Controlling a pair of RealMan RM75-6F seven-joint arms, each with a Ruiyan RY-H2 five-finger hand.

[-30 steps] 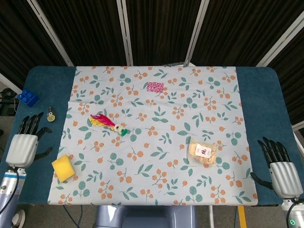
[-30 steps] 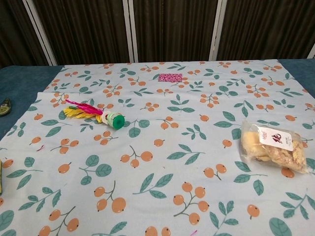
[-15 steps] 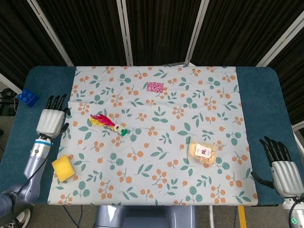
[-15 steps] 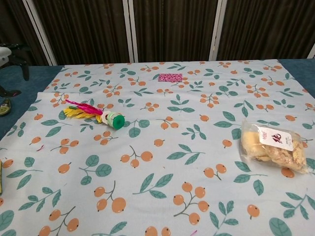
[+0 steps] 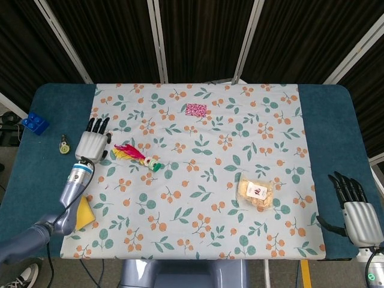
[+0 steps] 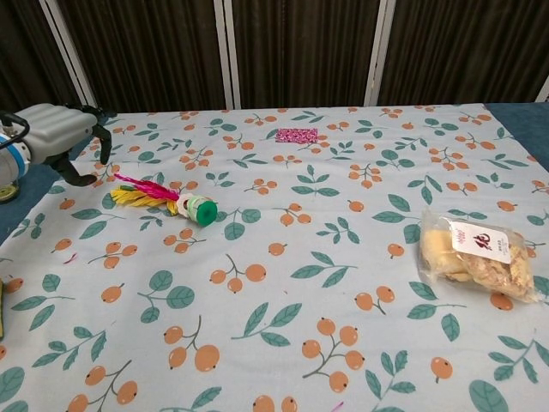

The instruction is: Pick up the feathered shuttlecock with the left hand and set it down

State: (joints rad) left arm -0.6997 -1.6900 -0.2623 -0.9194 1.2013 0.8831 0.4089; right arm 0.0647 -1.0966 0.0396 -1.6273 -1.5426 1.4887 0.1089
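The left hand [image 5: 92,144] hovered just left of the shuttlecock [image 5: 137,156], fingers spread apart and holding nothing; in the chest view the hand [image 6: 58,130] hung above the cloth [image 6: 283,283], apart from the feathers. The shuttlecock [image 6: 167,199] lay on its side on the cloth, red and yellow feathers pointing toward the hand and its green-and-white base at the far end from it.

This looked like the reach, with the grasp not yet begun. The next move probably called for carrying the hand a little further right and down over the shuttlecock, then closing the fingers around the base or the quill stem rather than the soft feather tips, which would likely bend and slip.

Below and left of the shuttlecock, a yellow sponge [image 5: 84,214] showed partly behind the forearm. Well to its right lay a snack bag [image 5: 255,192], and above and right of it a small pink patch [image 5: 195,110]. The right hand [image 5: 356,216] rested far right of the shuttlecock, off the cloth, fingers apart and empty.
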